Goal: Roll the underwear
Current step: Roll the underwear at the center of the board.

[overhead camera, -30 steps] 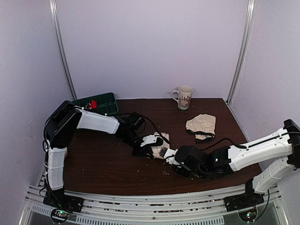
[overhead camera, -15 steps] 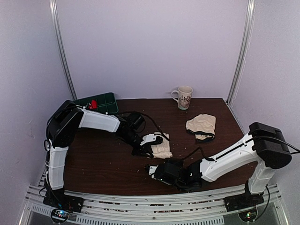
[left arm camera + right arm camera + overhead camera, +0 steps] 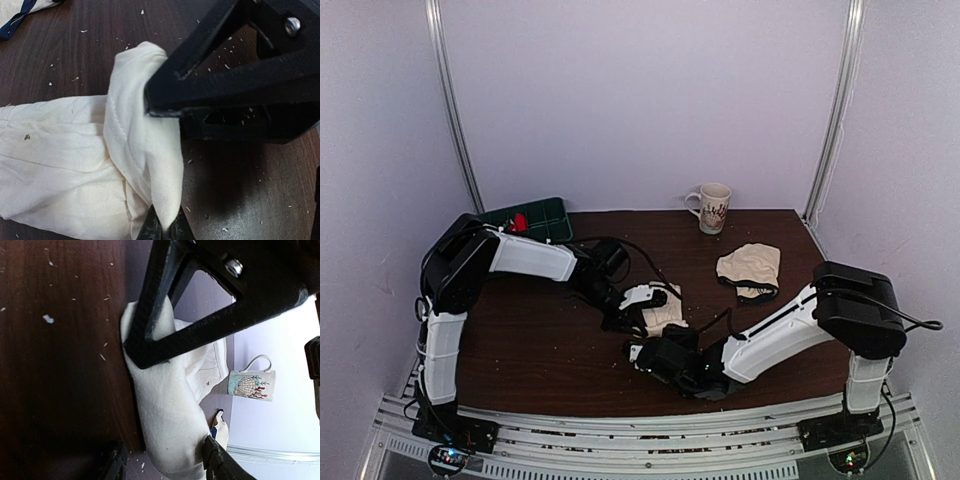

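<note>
The cream underwear [image 3: 666,312] lies part-folded at the table's middle. My left gripper [image 3: 642,313] is shut on a raised fold of it. In the left wrist view that fold [image 3: 150,150] tapers down into the closed tips of the left gripper [image 3: 166,227]. My right gripper [image 3: 653,350] sits low at the garment's near end, open. In the right wrist view the rolled end of the underwear [image 3: 172,430] lies inside the right gripper [image 3: 167,462]. It rests against one finger [image 3: 220,460] and stands apart from the other [image 3: 116,462].
A second cream underwear [image 3: 750,266] with dark trim lies at the back right. A patterned mug [image 3: 712,208] stands at the far edge. A green tray [image 3: 542,222] with a red item sits at the back left. Crumbs dot the brown table [image 3: 540,340].
My right arm has folded in, and its gripper has slid left to the near side of the underwear with its jaws a little wider. My left gripper has kept its pinch in place.
</note>
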Robot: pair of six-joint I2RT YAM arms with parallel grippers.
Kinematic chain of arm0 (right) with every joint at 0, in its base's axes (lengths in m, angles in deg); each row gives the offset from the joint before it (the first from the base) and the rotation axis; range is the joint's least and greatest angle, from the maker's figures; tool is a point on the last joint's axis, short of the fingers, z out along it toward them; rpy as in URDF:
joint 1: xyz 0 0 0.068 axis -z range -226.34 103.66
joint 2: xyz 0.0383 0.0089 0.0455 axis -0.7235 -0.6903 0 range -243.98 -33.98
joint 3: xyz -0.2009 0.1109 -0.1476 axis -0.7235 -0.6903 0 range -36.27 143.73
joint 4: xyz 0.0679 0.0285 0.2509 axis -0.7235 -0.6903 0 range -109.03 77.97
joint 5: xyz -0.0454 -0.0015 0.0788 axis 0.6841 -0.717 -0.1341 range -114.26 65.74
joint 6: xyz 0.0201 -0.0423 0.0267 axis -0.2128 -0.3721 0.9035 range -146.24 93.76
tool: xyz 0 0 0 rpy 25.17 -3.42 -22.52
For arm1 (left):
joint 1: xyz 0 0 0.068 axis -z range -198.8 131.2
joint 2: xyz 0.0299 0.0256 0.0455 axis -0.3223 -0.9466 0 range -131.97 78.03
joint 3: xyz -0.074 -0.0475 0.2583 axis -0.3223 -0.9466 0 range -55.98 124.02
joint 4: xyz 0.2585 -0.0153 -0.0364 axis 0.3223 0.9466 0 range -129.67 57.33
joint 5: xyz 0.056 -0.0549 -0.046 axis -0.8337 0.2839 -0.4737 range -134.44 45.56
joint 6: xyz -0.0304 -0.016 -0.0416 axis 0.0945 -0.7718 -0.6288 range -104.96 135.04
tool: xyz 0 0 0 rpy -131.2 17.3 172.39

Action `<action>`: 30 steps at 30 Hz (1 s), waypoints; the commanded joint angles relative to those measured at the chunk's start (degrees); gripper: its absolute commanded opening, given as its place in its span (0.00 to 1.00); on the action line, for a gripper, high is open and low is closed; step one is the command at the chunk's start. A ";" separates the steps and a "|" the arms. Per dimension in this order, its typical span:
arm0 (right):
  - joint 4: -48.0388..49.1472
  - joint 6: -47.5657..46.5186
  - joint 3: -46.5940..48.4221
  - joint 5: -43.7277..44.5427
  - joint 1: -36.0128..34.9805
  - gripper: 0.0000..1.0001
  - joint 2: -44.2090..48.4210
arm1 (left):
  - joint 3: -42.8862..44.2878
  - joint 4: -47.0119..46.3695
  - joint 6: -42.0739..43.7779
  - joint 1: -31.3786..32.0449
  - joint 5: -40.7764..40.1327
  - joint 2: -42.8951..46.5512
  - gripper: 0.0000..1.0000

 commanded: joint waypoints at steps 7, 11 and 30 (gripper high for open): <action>-0.13 -1.51 1.28 -2.23 1.77 0.49 -1.88 | -0.99 6.89 -0.05 -0.11 -3.98 -4.93 0.00; -1.34 -1.28 1.65 -3.42 2.07 0.39 -2.61 | -0.89 6.89 -0.06 -0.20 -3.98 -4.98 0.00; -21.11 12.53 8.26 -19.12 5.88 0.07 -2.05 | -9.14 -1.66 0.89 -3.12 -4.45 6.08 0.32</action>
